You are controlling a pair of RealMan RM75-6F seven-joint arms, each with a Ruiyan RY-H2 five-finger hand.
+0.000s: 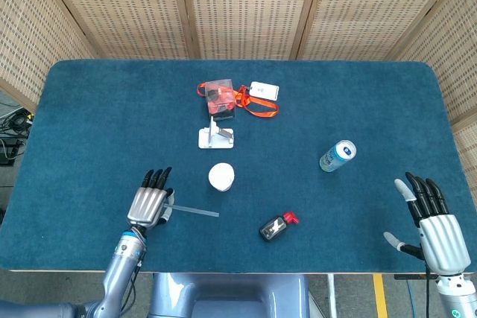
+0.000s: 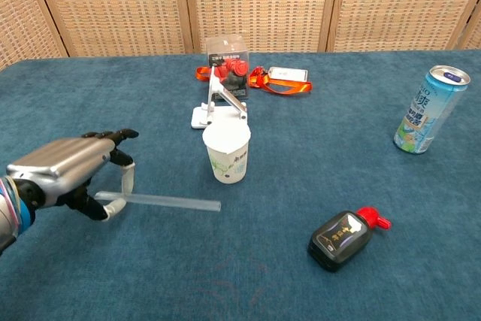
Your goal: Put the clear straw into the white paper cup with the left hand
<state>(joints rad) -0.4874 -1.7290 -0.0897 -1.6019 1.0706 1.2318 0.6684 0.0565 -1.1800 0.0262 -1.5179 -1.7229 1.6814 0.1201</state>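
Observation:
The clear straw [image 2: 169, 202] hangs level a little above the blue cloth, its left end pinched in my left hand [image 2: 64, 174]. From above, the straw [image 1: 195, 211] runs right from my left hand [image 1: 147, 203] near the table's front left. The white paper cup [image 2: 226, 151] stands upright and open-topped, to the right of the hand and beyond the straw's free end; the head view shows the cup [image 1: 221, 176] too. My right hand [image 1: 434, 227] hovers at the front right corner with fingers spread, holding nothing.
A black bottle with a red cap [image 2: 345, 237] lies front right of the cup. A drink can [image 2: 425, 110] stands at the right. Behind the cup are a white stand [image 2: 218, 107], a clear box with red contents [image 2: 228, 56] and an orange lanyard with a badge [image 2: 279, 79].

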